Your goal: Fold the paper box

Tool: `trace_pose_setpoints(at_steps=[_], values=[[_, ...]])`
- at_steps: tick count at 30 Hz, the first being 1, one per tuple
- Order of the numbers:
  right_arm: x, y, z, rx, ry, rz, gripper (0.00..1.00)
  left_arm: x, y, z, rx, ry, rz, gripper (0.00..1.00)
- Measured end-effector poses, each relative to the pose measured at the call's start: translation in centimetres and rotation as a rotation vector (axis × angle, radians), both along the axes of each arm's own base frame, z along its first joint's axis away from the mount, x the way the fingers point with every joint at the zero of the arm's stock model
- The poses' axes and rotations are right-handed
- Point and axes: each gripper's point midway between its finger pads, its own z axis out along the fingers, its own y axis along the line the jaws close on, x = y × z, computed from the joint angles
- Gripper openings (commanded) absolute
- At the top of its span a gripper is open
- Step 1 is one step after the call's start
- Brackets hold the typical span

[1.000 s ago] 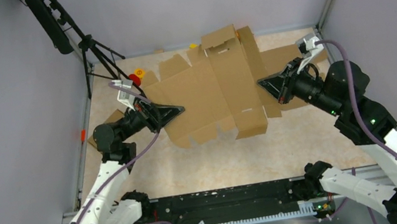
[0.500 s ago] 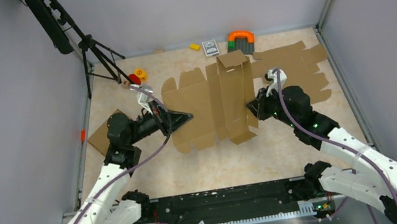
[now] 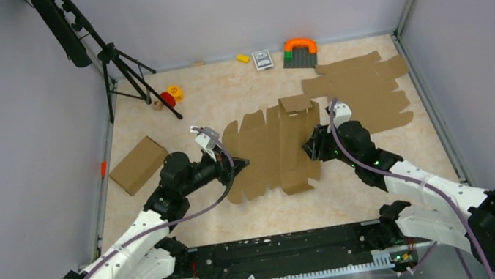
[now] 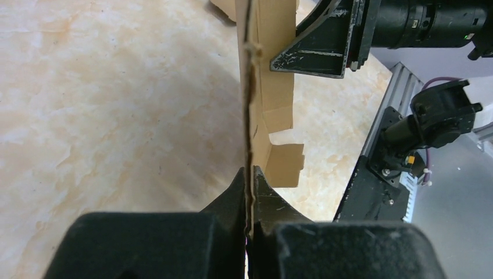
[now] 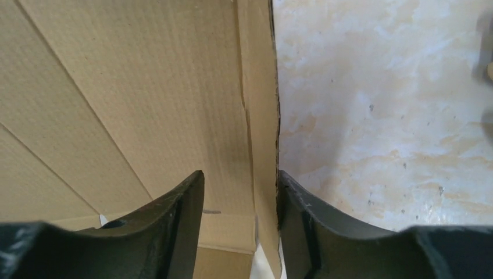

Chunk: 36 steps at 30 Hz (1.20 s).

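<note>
The paper box (image 3: 272, 152), a brown die-cut sheet with its right panels folded up into a wall, lies mid-table. My left gripper (image 3: 241, 164) is shut on its left edge; in the left wrist view the cardboard edge (image 4: 251, 104) runs straight out from between the left gripper's (image 4: 250, 174) pinched jaws. My right gripper (image 3: 308, 146) stands open at the box's right wall. In the right wrist view that wall's edge (image 5: 264, 116) passes between the right gripper's (image 5: 239, 177) jaws, close against the right finger (image 5: 296, 197), with a gap on the left.
A pile of flat cardboard sheets (image 3: 363, 89) lies at the back right. A folded brown box (image 3: 138, 165) sits at the left. Small toys (image 3: 299, 50), a card pack (image 3: 262, 59) and a red piece (image 3: 168, 98) line the back. A tripod (image 3: 118, 62) stands at the back left.
Both arms brought the box down and toward the near edge, uncovering the toys at the back. The right gripper went from shut on the box's right side to open.
</note>
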Motion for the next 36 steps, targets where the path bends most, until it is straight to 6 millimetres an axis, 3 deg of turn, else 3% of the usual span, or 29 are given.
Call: trace_pose_setpoints(at_steps=[4,6,8,15,17,20,23,29,36], values=[[-0.7,-0.2,-1.4,0.016,0.046,-0.013,0.6,-0.2,0.1,-0.5,0.033,-0.027,-0.002,0.0],[-1.2,-0.4,-2.5,0.018,0.085,-0.026,0.79,-0.4,0.1,-0.2,0.035,-0.044,-0.007,0.0],[-1.8,-0.7,-3.4,0.014,0.127,-0.039,0.87,-0.6,0.0,0.1,0.035,-0.063,-0.01,0.0],[-3.4,-1.4,-4.1,0.01,0.196,-0.051,0.92,-0.6,0.1,0.0,0.045,-0.075,0.004,0.0],[-4.0,-1.5,-4.4,0.014,0.226,-0.052,0.88,-0.7,0.2,0.0,0.047,-0.075,0.008,0.0],[-5.1,-1.7,-5.0,0.019,0.283,-0.054,0.69,-0.7,0.3,0.1,0.045,-0.08,0.015,0.0],[-5.9,-0.8,-4.0,0.084,0.286,-0.014,0.56,-0.7,0.3,0.3,0.042,-0.082,0.022,0.0],[-7.1,2.7,-1.6,0.211,0.245,0.144,0.46,-0.8,0.3,0.2,0.036,-0.06,0.027,0.0],[-8.8,5.8,-4.0,0.182,0.329,0.252,0.4,-1.0,0.2,0.5,0.013,-0.012,0.03,0.0]])
